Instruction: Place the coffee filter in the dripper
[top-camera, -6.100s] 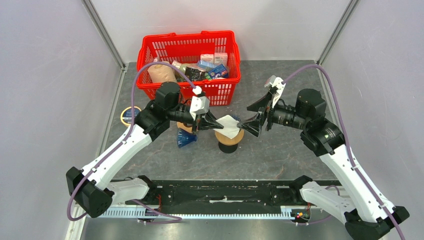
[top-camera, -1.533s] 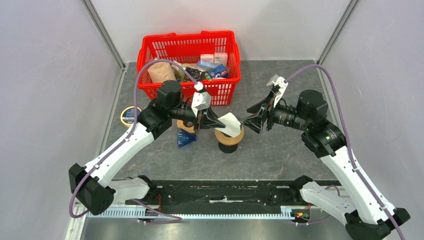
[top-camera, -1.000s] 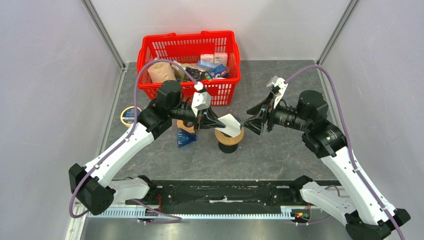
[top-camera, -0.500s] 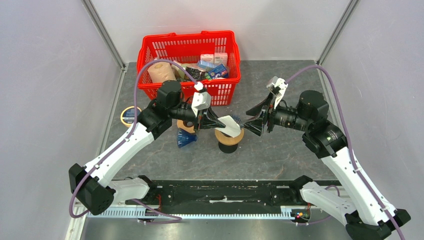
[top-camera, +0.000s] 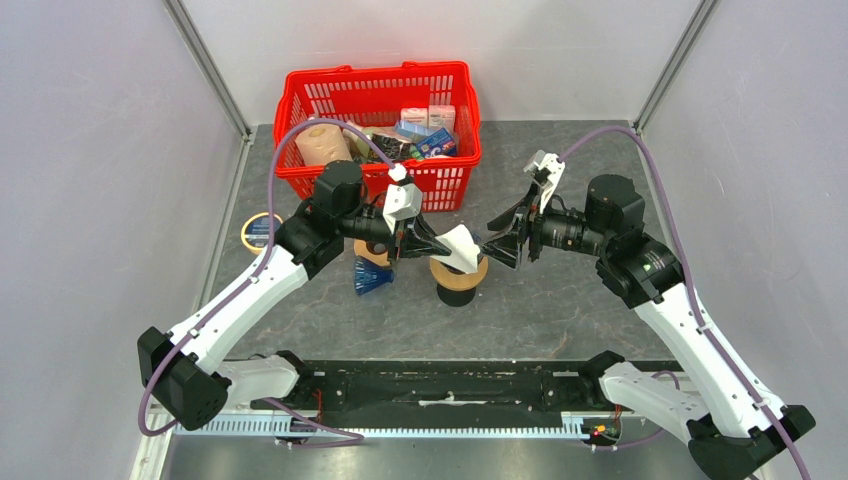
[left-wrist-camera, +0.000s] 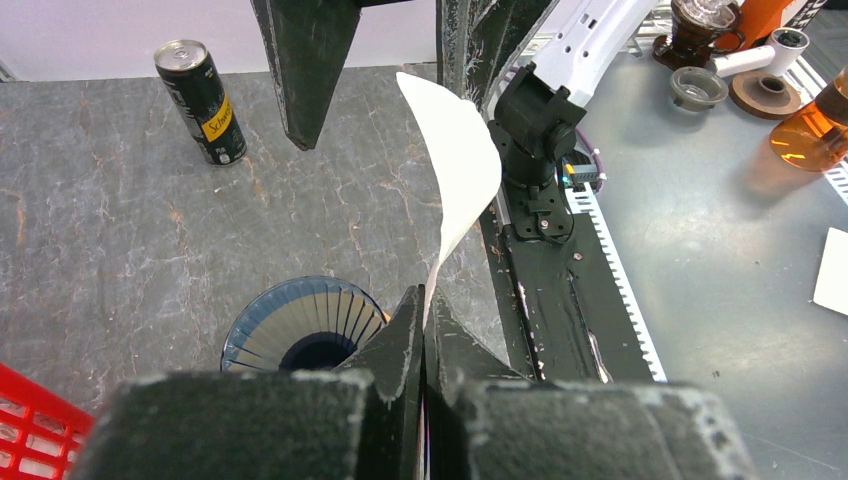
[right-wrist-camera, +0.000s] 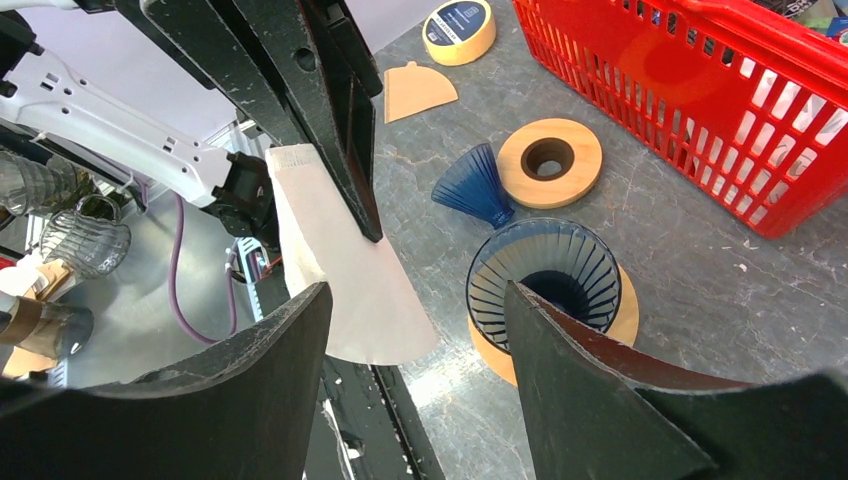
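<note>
My left gripper (top-camera: 437, 248) is shut on the near corner of the white coffee filter (top-camera: 460, 247) and holds it above the dripper (top-camera: 458, 283). In the left wrist view the filter (left-wrist-camera: 462, 165) rises from my pinched tips (left-wrist-camera: 425, 300), and the dripper's dark ribbed mouth (left-wrist-camera: 300, 325) is below left. My right gripper (top-camera: 490, 238) is open, with the filter's far edge between its fingers. In the right wrist view the filter (right-wrist-camera: 345, 275) hangs left of the dripper (right-wrist-camera: 555, 280), between my spread right gripper (right-wrist-camera: 415, 295).
A red basket (top-camera: 300, 175) of groceries stands at the back. A separate blue ribbed cone (right-wrist-camera: 475, 185), wooden ring (right-wrist-camera: 550, 160), brown paper filter (right-wrist-camera: 415, 88) and tape roll (right-wrist-camera: 460, 30) lie left of the dripper. A can (left-wrist-camera: 205, 90) stands on the right.
My right gripper has closed partway, and its still open fingers straddle the filter's free edge. The left gripper keeps holding the filter above the dripper.
</note>
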